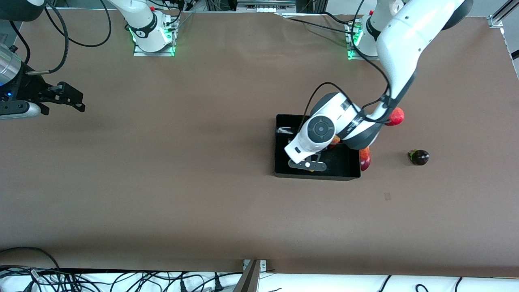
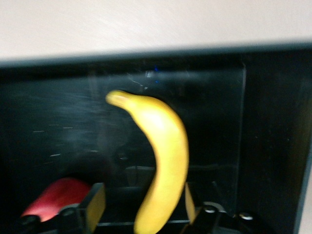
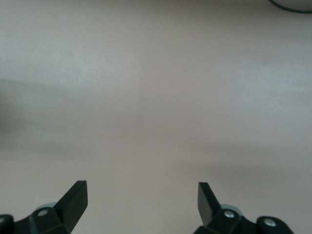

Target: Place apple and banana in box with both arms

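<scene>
Left gripper [image 2: 141, 207] is moving just above the box [image 1: 284, 162], and your wrist view shows its fingers [image 2: 95, 204] parted on either side of the banana [image 2: 163, 161] with gaps showing, so the fruit looks let go rather than clamped. That banana lies within the black walls, curving away from the gripper toward the box's wall. Beside it, a red fruit [image 2: 56, 195] also rests on the box floor; from the front you see a red-and-yellow bit [image 1: 335, 140] peeking out from under the arm, likely the apple, though you cannot confirm it with so little showing.

Your right gripper [image 1: 67, 99] waits well apart, over bare table toward the right arm's end, jaws wide and holding nothing.

Outside the box you still have a red fruit [image 1: 365, 159] touching its wall, another red one [image 1: 395, 117] farther from the camera, and a dark fruit [image 1: 419, 157] off toward the left arm's end.

By my reading, both placements are about done; what remains is lifting the left arm clear.
</scene>
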Available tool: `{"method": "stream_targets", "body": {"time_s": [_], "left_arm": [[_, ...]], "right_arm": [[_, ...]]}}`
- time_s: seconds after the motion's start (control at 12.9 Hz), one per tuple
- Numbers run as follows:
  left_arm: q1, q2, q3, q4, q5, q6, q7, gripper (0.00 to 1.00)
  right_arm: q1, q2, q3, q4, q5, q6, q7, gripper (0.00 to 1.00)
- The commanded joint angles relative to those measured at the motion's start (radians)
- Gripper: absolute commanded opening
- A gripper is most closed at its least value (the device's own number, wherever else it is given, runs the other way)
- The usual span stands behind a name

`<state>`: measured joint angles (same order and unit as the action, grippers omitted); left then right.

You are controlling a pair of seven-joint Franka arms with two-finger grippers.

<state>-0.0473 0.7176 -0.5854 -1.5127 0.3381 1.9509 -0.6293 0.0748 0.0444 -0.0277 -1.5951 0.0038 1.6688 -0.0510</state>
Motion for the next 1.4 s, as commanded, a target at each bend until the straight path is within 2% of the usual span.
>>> {"method": "stream_targets", "body": {"time_s": [0.0,0.16,0.23,0.31,0.39,0.47,0.54,0.7,0.78,0.85,1.01,1.09,1.32], "left_arm": [[0.075,-0.18,-0.004,-0.008,0.01,-0.116,0.002,1.0],[0.124,-0.249,-0.014,0.064,-0.007,-0.275,0.005,1.0],[0.126,-0.256,-0.013,0.137,-0.007,-0.375,0.041,1.0],[0.127,-0.268,-0.001,0.204,-0.019,-0.451,0.124,1.0],[0.136,-0.285,0.003,0.238,-0.043,-0.501,0.196,1.0],[0.144,-0.309,0.037,0.258,-0.053,-0.553,0.245,1.0],[0.144,-0.372,0.103,0.238,-0.098,-0.553,0.317,1.0],[0.121,-0.501,0.304,0.145,-0.255,-0.547,0.507,1.0],[0.118,-0.532,0.364,0.135,-0.28,-0.54,0.567,1.0],[0.119,-0.564,0.396,0.099,-0.281,-0.528,0.583,1.0],[0.119,-0.712,0.415,-0.091,-0.286,-0.402,0.573,1.0],[0.118,-0.746,0.436,-0.143,-0.298,-0.367,0.585,1.0],[0.064,-0.779,0.495,-0.184,-0.323,-0.36,0.568,1.0]], "right_arm": [[-0.004,-0.001,0.003,0.011,0.005,-0.003,0.0,1.0],[-0.004,-0.001,0.003,0.011,0.005,-0.003,0.0,1.0],[-0.004,-0.001,0.003,0.011,0.005,-0.003,0.0,1.0],[-0.004,-0.001,0.003,0.011,0.005,-0.003,0.0,1.0],[-0.004,-0.001,0.003,0.011,0.005,-0.003,0.0,1.0],[-0.004,-0.001,0.003,0.011,0.005,-0.003,0.0,1.0],[-0.004,-0.001,0.003,0.011,0.005,-0.003,0.0,1.0],[-0.004,-0.001,0.003,0.011,0.004,-0.003,0.0,1.0],[-0.004,-0.001,0.003,0.011,0.004,-0.003,0.0,1.0],[-0.004,-0.001,0.003,0.011,0.004,-0.003,0.0,1.0],[-0.004,-0.001,0.003,0.011,0.004,-0.003,0.0,1.0],[-0.004,-0.001,0.005,0.011,0.005,-0.003,0.0,1.0],[-0.004,-0.001,0.003,0.011,0.004,-0.003,0.0,1.0]]}}
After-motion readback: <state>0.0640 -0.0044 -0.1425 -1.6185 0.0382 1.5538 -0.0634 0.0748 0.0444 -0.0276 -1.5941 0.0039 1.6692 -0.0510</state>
